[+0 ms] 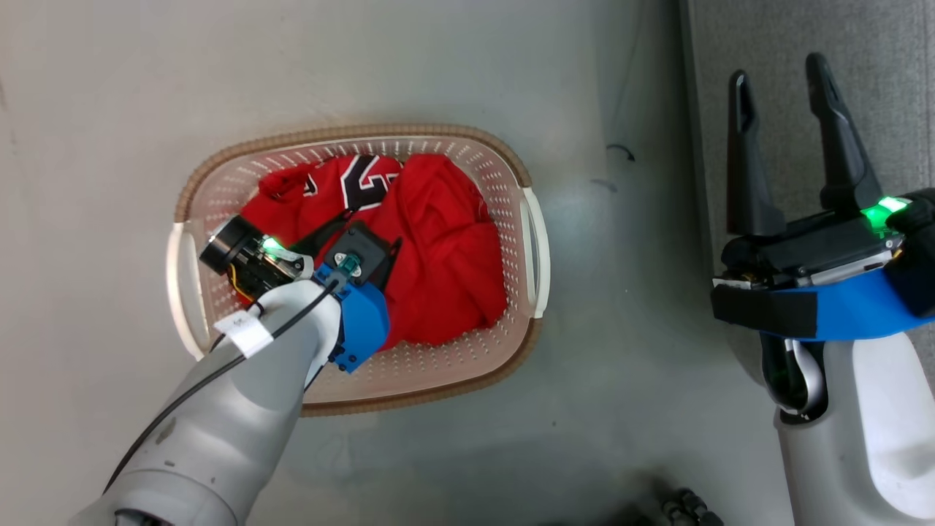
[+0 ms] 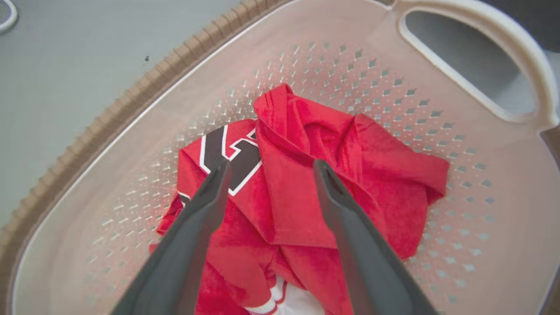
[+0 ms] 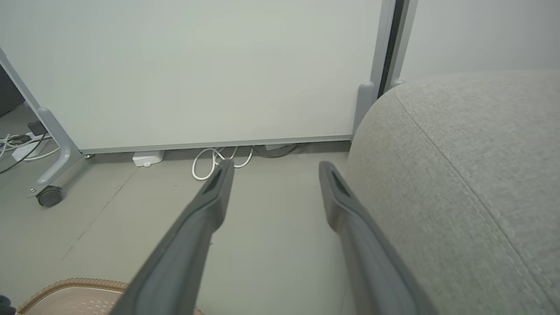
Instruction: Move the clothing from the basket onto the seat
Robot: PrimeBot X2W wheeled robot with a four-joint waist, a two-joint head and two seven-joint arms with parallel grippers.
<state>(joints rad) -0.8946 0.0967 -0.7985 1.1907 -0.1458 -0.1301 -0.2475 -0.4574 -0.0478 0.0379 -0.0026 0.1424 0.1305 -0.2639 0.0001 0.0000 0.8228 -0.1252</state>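
Red clothing with black-and-white lettering lies bunched in the cream basket on the floor. My left gripper reaches down into the basket over the garments. In the left wrist view its fingers stand open just above the red clothing, nothing between them; the basket wall rises behind. My right gripper is open and empty at the right, beside the grey seat. The seat rounds off to the right of the right gripper.
A pale wheeled partition panel stands behind, with white cables and a small white box at its foot. Grey floor separates the basket from the seat. The basket's brown rim shows at the lower left of the right wrist view.
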